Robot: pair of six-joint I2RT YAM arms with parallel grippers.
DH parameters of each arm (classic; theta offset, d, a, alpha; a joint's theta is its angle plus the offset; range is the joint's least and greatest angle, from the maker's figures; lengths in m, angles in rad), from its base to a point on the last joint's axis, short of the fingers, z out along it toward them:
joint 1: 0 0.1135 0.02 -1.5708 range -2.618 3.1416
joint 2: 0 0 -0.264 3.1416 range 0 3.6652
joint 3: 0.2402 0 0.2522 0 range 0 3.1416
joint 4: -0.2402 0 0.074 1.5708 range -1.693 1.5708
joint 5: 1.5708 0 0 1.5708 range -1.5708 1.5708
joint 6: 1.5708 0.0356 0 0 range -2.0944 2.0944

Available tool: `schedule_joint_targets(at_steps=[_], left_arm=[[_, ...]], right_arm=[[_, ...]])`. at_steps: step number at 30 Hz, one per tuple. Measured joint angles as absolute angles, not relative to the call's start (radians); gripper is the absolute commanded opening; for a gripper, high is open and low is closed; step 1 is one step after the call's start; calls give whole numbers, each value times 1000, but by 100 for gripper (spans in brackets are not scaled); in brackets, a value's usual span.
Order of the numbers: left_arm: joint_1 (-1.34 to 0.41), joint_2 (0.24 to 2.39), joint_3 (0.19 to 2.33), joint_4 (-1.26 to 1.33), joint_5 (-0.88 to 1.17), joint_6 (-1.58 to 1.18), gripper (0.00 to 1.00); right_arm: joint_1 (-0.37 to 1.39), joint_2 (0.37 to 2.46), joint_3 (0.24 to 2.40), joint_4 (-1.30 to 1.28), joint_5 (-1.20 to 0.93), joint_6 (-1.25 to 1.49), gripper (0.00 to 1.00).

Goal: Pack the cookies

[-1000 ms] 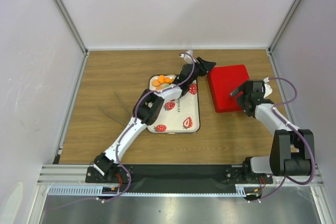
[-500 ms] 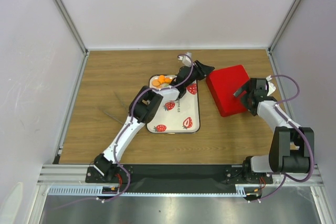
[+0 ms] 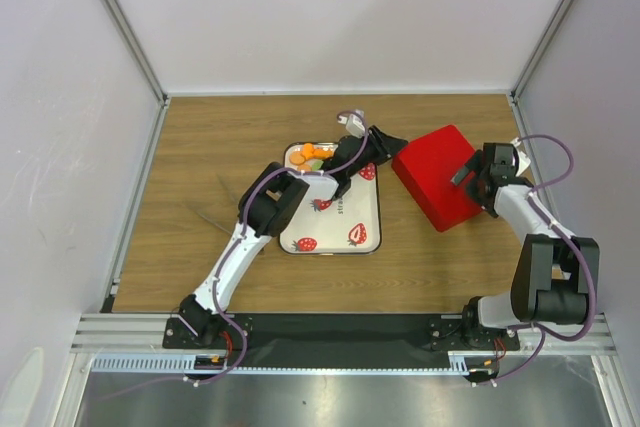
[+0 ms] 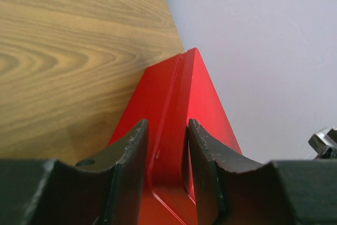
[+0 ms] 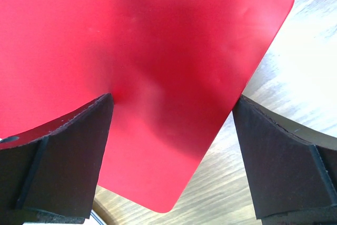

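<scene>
Shows the cookies point(image 3: 312, 153), orange ones in a small heap, lying in the far left corner of a strawberry-printed tray point(image 3: 340, 225) at mid-bench point(image 3: 200, 147), apart from the red box point(image 3: 440, 185) lying askew just right of the tray. Finds the left claw point(image 3: 392, 143) reached across the tray to the box's left corner, fingers point(image 4: 131, 146) half closed astride a red rim, but cannot tell whether clenched on it or merely flanking it. Finds the right claw point(image 3: 470, 171) released, fingers spread wide above the box's right side, red surface showing between them.
</scene>
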State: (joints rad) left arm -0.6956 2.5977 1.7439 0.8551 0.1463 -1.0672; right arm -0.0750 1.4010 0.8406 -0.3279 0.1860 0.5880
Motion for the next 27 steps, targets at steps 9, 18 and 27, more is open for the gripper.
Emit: schedule_joint_targets(at_steps=[9,18,27], left_arm=[[-699,2567,1696,854,151,-1069,40],[-697,2537,1682,790,134,-1063,39],[-695,2515,1688,706,134,-1044,37]], right_arm=[[-79,1437,891,-373,176,529,100],[-59,1468,920,-378,196,513,100],[-41,1483,932,-380,221,496,100]])
